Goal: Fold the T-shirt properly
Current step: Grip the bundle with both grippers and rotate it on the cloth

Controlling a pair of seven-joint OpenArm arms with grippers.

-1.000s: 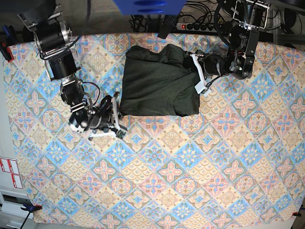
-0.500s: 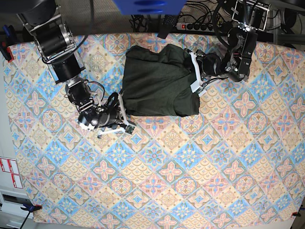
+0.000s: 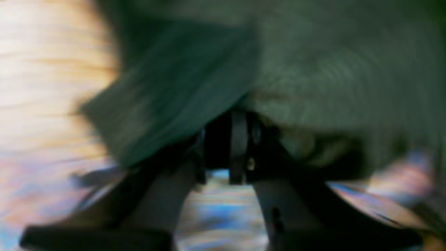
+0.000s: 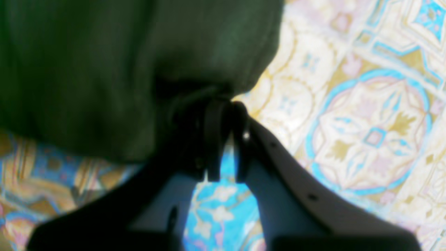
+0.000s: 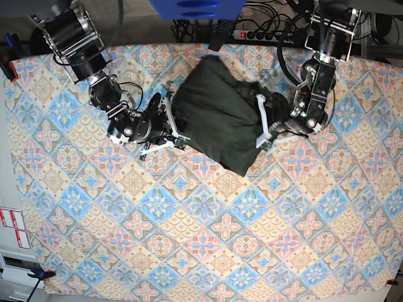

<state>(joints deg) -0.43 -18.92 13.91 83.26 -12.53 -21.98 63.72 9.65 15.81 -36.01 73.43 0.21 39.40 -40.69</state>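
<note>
T-shirt [image 5: 217, 113] edges apparently pinched both sides

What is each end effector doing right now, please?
Left end effector: shut on the shirt.
Right end effector: shut on the shirt's other edge.

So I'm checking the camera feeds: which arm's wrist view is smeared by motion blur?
The left gripper: its view of the T-shirt and cloth is streaked. The right gripper view shows the tablecloth pattern fairly crisply.
</note>
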